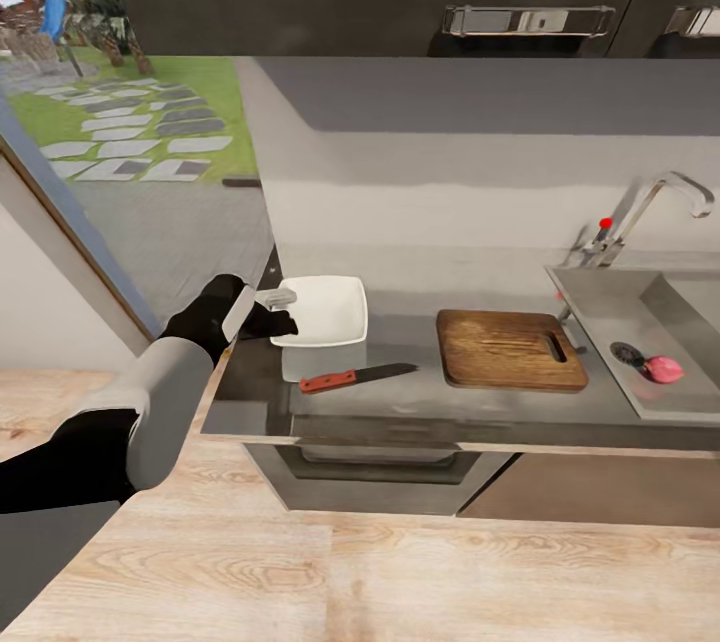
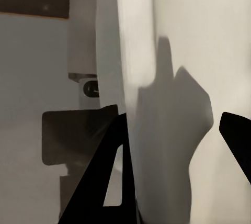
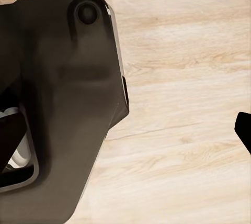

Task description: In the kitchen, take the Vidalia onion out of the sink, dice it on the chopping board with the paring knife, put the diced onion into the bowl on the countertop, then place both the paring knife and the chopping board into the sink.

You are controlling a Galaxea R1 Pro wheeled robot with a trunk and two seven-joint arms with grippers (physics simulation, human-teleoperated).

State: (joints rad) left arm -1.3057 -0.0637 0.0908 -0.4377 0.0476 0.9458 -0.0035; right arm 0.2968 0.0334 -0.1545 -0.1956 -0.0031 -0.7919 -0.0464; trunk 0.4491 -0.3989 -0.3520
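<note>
Now, taking the chopping board (image 1: 511,350) as the landmark and going from the left, the robot's left arm is reaching in over the left end of the grey bench (image 1: 420,392), well to the left of the board. Its left end effector (image 1: 283,310) is sitting at the left edge of the white bowl (image 1: 322,311); in the left wrist view the end effector (image 2: 178,130) is showing two dark fingers (image 2: 115,171) standing well apart, with the pale wall of the bowl (image 2: 172,41) running up between them, so it is wide and not clamped. Whether the fingers are touching the rim cannot be told.

The bowl itself is resting on the bench to the left of the board, a little farther back. The paring knife (image 1: 355,377) is lying flat on the bench between bowl and board, nearer the front edge, its reddish handle pointing away from the board and its dark blade pointing toward it, apart from both.

The board is lying flat with its handle slot on the side toward the sink (image 1: 600,297). The sink is just to the right of the board, with the chrome tap (image 1: 650,207) and its red knob behind it. The small pinkish onion (image 1: 663,369) is sitting inside the basin, just beside the round dark drain (image 1: 627,354).

In the right wrist view, a dark part of the robot is hanging over the pale wooden floor (image 3: 183,77); whether the right end effector is wide or narrow cannot be told.
</note>
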